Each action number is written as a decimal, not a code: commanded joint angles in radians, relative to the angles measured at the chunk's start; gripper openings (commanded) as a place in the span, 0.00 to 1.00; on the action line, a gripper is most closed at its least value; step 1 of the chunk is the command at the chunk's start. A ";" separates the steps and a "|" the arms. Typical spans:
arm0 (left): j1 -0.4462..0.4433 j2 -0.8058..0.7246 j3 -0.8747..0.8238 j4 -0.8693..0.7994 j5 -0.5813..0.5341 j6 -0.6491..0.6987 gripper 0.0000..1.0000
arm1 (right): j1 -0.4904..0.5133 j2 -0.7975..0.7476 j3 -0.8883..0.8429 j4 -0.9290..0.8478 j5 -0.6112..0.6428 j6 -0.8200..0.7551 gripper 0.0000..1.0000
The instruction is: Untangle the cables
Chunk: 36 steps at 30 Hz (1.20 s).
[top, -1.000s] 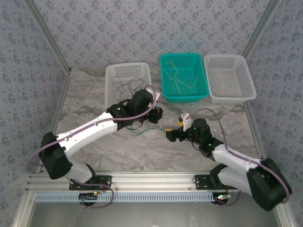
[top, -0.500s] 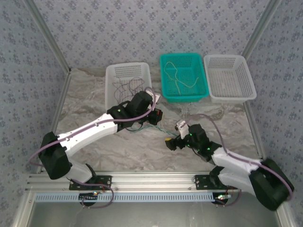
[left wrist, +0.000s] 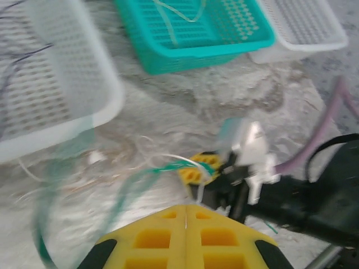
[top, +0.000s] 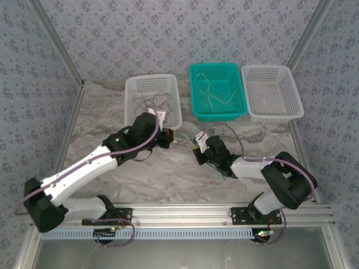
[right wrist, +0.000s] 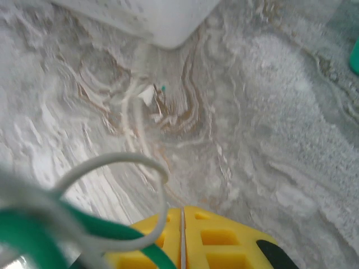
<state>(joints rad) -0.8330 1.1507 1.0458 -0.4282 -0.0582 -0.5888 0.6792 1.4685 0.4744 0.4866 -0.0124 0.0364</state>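
Right claw [right wrist: 181,219] tight on cables [right wrist: 84,223]

On the table [top: 168,174] the middle basket [top: 221,116] stands at the far side, the left-hand basket [top: 128,101] just to its left, the right-hand basket [top: 275,116] just to its right. A loose cable [top: 210,92] lies in the middle basket, tangled cables [top: 152,101] in the left-hand basket. Before the middle basket, slightly left, cable strands [top: 182,140] run between the left gripper [top: 166,137] and the right gripper [top: 196,148]
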 commanded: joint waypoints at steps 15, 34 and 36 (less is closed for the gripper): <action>0.329 -0.482 0.081 -0.361 -0.305 0.099 0.00 | -0.203 -0.004 -0.080 -0.159 0.144 0.321 0.04; 0.483 -0.451 0.416 -0.267 -0.716 0.420 0.00 | -0.267 0.012 -0.128 -0.131 0.213 0.586 0.10; 0.483 -0.457 0.433 -0.256 -0.744 0.450 0.00 | -0.267 0.011 -0.126 -0.131 0.216 0.585 0.11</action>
<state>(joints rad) -0.3866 0.7525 1.3735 -0.8330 -0.4820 -0.2443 0.4778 1.4406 0.3962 0.5430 0.0101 0.5381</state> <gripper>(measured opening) 0.042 0.107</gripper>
